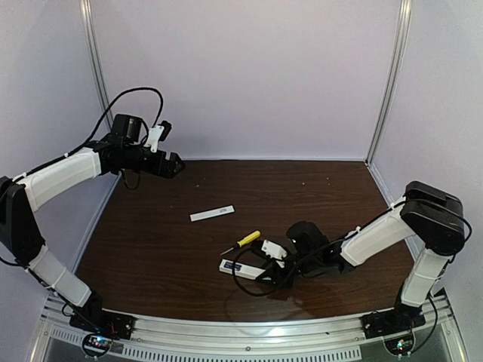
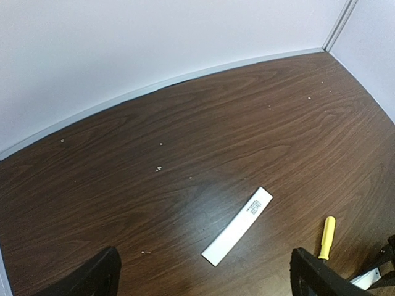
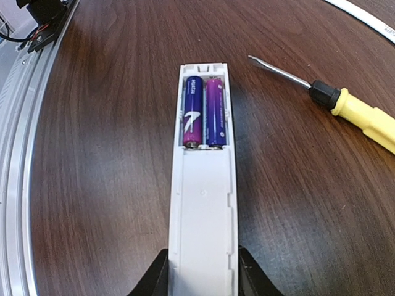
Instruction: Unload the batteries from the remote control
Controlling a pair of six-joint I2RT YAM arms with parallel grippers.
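We find the slim white rectangular remote control lying back-up on the dark wood-grain table, close to the front edge, with its compartment uncovered. The right gripper has its jaws set narrow around the remote's near end, one finger against each long side, so it appears to pin the body in place. The left gripper hangs high at the far left, jaws spread wide with nothing between them.

In the open bay lie the small bluish-purple cylindrical batteries, side by side with a narrow gap between them, seated low between the walls (little stands proud to pinch). We judge them light, hard and smooth, likely to roll once free, and probably sprung at one end. Levering up an end first, then pinching across the middle, looks the safest hold. The remote itself seems light and stiff, and we expect it would skid if left unheld.

Our count is two batteries, one remote, one yellow-handled screwdriver near it but not touching, and one flat white cover strip farther back, well apart.
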